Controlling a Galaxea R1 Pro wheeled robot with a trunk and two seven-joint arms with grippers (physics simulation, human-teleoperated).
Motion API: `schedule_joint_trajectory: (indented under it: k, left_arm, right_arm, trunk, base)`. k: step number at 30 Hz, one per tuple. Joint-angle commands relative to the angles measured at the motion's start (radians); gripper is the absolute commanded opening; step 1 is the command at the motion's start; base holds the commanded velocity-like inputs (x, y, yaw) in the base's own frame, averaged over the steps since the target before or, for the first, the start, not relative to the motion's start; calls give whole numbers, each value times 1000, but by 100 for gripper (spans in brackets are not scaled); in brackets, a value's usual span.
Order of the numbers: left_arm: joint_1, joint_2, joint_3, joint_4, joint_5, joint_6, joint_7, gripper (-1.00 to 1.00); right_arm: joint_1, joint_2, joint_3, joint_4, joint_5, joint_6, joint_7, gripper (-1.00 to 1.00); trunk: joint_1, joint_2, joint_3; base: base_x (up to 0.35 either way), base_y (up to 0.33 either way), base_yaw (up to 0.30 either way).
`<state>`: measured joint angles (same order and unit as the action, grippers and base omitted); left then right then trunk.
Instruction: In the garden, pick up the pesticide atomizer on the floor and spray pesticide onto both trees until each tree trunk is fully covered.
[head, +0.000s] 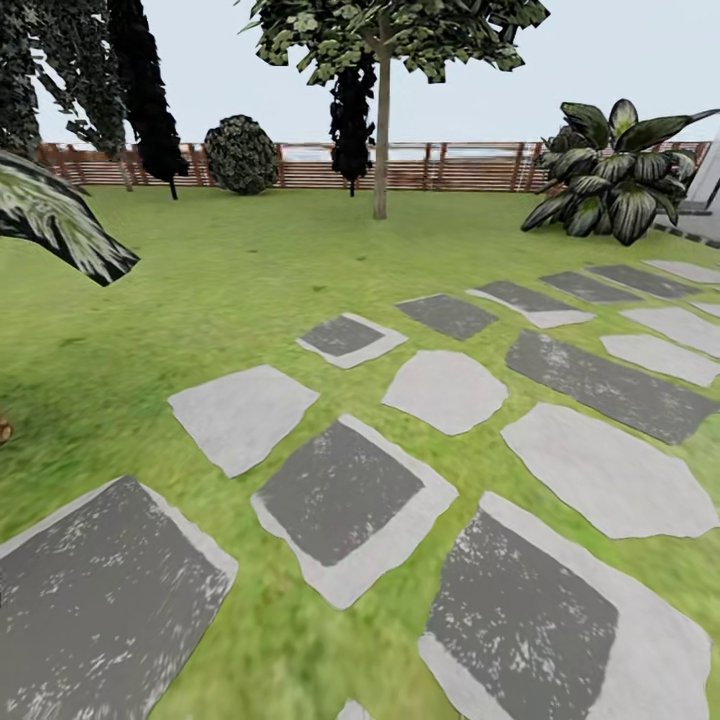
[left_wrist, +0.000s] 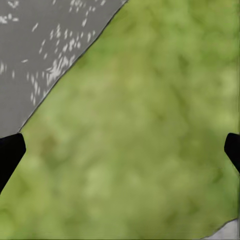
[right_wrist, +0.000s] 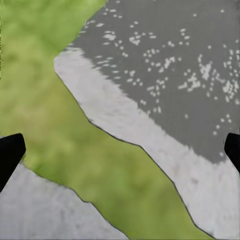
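Observation:
The garden lawn (head: 230, 270) stretches to a brown slat fence (head: 470, 168). A tree with a pale grey-brown trunk (head: 381, 140) and a blocky green crown (head: 400, 35) stands far ahead, near the fence. The pesticide atomizer is out of view. My left gripper (left_wrist: 120, 150) is open over grass beside a grey paving slab (left_wrist: 40, 55), its black fingertips (left_wrist: 7, 155) at the frame's edges. My right gripper (right_wrist: 120, 150) is open too, over a dark slab with a pale border (right_wrist: 170, 85) and a strip of grass.
Grey stepping stones (head: 340, 495) run from the near ground away to the right. Near-black cone trees (head: 145, 90), a round bush (head: 241, 153) and a big broad-leaved plant (head: 615, 170) stand by the fence. A leaf (head: 55, 220) juts in at left.

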<state>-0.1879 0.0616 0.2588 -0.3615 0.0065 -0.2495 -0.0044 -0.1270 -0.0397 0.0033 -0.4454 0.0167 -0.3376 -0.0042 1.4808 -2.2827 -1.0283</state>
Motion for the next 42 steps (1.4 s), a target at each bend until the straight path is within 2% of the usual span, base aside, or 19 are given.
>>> schedule_joint_trajectory:
  k: [1,23,42]
  left_arm:
    - [-1,0,2,1,1,-3,0,100]
    - [-1,1,3,1,1,-4,0,100]
    - [-1,3,4,1,1,-4,0,100]
  right_arm:
    - [0,0,1,1,2,-3,0,100]
    - [0,0,1,1,2,-2,0,100]
    - [0,0,1,1,2,-3,0,100]
  trunk:
    - [0,0,-1]
    - [0,0,-1]
    - [0,0,-1]
  base:
    - [340,-84,218]
    - [339,-132,256]
    - [338,-140,14]
